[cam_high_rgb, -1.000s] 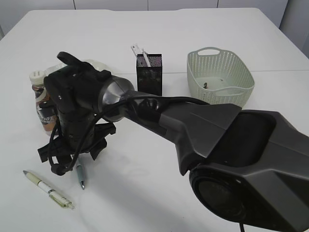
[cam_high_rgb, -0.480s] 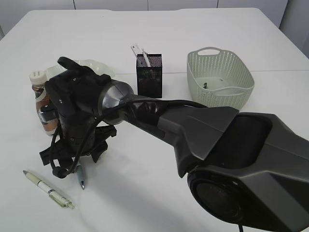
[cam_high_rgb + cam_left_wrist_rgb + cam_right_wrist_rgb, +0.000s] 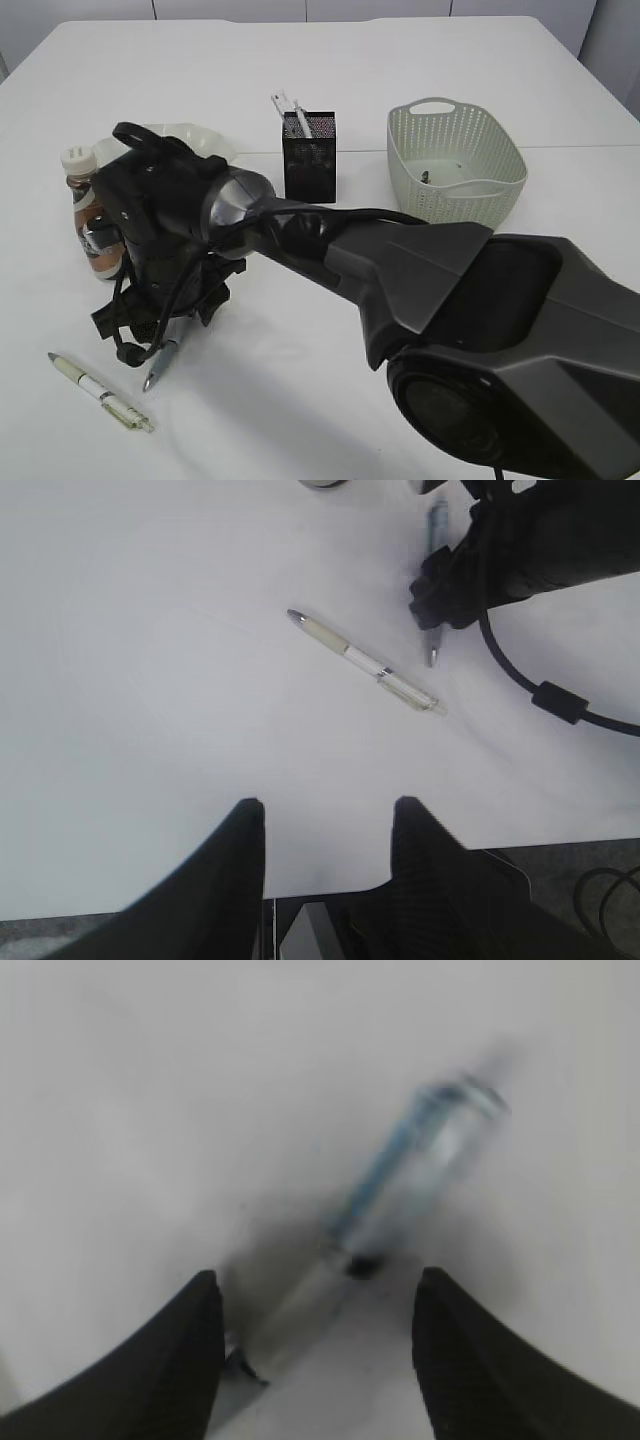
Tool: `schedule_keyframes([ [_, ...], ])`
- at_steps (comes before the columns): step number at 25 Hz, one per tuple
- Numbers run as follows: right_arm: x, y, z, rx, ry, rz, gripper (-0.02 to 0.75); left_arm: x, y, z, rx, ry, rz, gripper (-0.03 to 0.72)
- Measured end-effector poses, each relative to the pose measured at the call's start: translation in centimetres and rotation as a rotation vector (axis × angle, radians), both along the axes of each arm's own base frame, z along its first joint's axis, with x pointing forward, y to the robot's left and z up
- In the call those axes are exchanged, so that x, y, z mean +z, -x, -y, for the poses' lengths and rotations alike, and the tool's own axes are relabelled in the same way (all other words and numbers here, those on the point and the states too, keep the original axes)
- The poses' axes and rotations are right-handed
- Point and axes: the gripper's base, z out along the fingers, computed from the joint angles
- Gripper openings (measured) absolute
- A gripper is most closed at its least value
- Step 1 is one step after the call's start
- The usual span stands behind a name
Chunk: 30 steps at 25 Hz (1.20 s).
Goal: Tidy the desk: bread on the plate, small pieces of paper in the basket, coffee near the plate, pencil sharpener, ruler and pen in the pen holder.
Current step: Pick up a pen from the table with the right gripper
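Observation:
A blue-grey pen lies on the white desk, and my right gripper hangs over its upper end. In the right wrist view this pen runs slantwise between the open jaws of the right gripper, blurred, with neither finger on it. A cream pen lies further left. My left gripper stands open and empty over the desk's front edge, short of the cream pen. The coffee stands beside the plate. The ruler sticks out of the pen holder. Bread and pencil sharpener are hidden.
The green basket stands at the back right with a small dark scrap inside. My right arm stretches across the middle of the desk from the lower right and hides part of the plate.
My right gripper has shifted slightly to the right over the blue-grey pen. The pen's tip has swung to the left. The cream pen has not moved.

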Motion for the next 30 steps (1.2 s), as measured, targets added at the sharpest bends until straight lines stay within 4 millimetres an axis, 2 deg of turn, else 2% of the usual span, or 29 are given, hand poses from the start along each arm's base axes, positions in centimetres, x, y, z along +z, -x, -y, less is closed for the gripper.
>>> schedule_keyframes([
  [7,-0.04,-0.42,0.34,0.004,0.032,0.037,0.468,0.0,0.0,0.0,0.0,0.0,0.0,0.307],
  [15,-0.04,-0.29,0.21,-0.055,-0.051,-0.051,0.468,0.0,0.0,0.0,0.0,0.0,0.0,0.307],
  [30,-0.03,-0.27,0.17,-0.059,-0.057,-0.054,0.468,0.0,0.0,0.01,0.0,0.001,0.0,0.307],
])
